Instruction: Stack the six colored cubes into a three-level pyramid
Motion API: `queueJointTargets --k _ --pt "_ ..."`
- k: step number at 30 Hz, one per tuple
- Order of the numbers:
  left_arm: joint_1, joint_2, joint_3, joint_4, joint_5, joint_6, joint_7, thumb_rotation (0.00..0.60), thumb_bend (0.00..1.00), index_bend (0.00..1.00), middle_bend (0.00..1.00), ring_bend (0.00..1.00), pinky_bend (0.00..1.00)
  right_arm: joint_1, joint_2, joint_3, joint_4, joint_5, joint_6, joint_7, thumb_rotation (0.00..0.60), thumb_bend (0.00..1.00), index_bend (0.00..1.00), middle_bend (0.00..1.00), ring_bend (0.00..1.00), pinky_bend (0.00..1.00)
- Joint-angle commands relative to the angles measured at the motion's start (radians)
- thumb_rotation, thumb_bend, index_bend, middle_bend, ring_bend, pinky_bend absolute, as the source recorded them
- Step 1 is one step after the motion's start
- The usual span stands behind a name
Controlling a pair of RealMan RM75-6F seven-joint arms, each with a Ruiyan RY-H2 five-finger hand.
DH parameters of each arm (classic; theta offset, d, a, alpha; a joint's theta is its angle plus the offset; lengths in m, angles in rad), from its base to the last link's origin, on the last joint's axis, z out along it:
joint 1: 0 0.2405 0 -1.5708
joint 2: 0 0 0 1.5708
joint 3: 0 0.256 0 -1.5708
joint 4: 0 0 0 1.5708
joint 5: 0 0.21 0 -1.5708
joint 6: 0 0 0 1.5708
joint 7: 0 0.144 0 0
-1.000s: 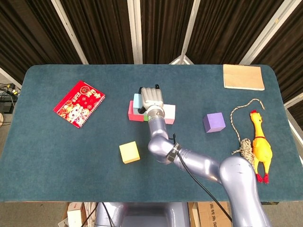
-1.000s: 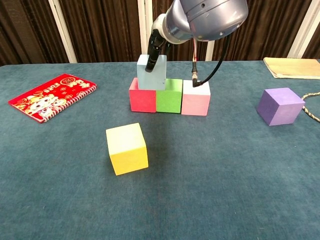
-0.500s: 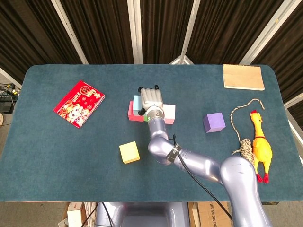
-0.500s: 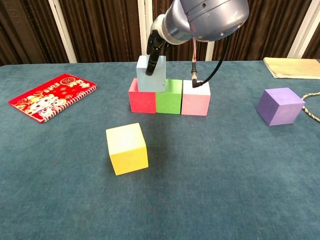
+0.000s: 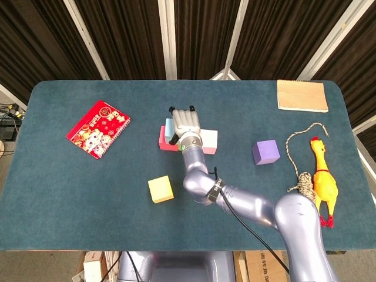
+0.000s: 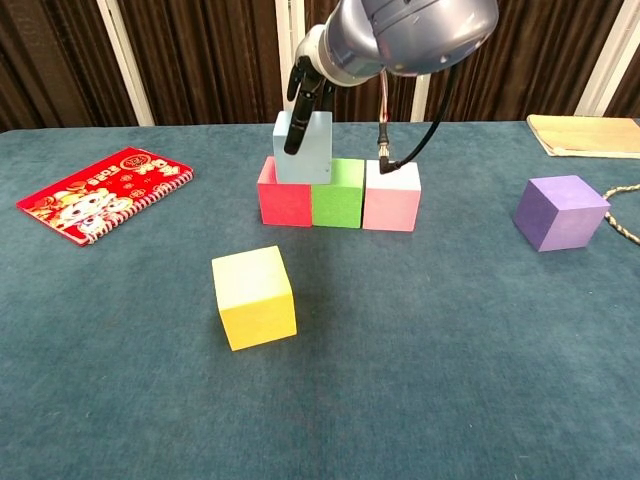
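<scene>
Your right hand (image 5: 183,122) sits over the row of cubes, covering the middle of it; the light blue cube (image 5: 169,127) shows at its left edge above the red cube (image 5: 164,141), the pink cube (image 5: 210,140) at its right. The yellow cube (image 5: 160,189) and purple cube (image 5: 265,152) lie apart on the worktop (image 5: 70,182).

table: a dark teal cloth-covered table (image 5: 88,188), rectangular with rounded corners
centre, toward the far edge: red cube (image 6: 284,200), green cube (image 6: 337,196) and pink cube (image 6: 391,199) in a row, touching side by side
centre, toward the near edge: yellow cube (image 5: 160,189), alone, apart from the row
right half: purple cube (image 5: 265,152), well apart from the row
left part: red spiral notebook (image 5: 98,128), lying flat at an angle
far right corner: tan pad (image 5: 302,96), flat
right edge: yellow rubber chicken (image 5: 324,181) lying lengthwise; just beside it a rope (image 5: 299,155) running to a knotted bundle
</scene>
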Motion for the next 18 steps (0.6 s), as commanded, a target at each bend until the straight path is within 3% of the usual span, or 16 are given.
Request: queueJointTargets --k 1,18 --pt "0.0 0.0 0.0 -0.001 0.0 0.0 0.001 0.6 0.32 0.16 0.11 0.01 0.0 -0.008 0.01 0.003 -0.018 -0.019 0.0 0.018 0.6 0.1 0.17 0.28 0.23 0.0" --pt "-0.002 -0.002 0.005 -0.005 0.005 0.0 0.011 0.6 0.32 0.16 0.11 0.01 0.0 -0.027 0.115 0.009 -0.177 0.014 0.033 0.011 0.6 0.1 0.16 0.19 0.17 0.0"
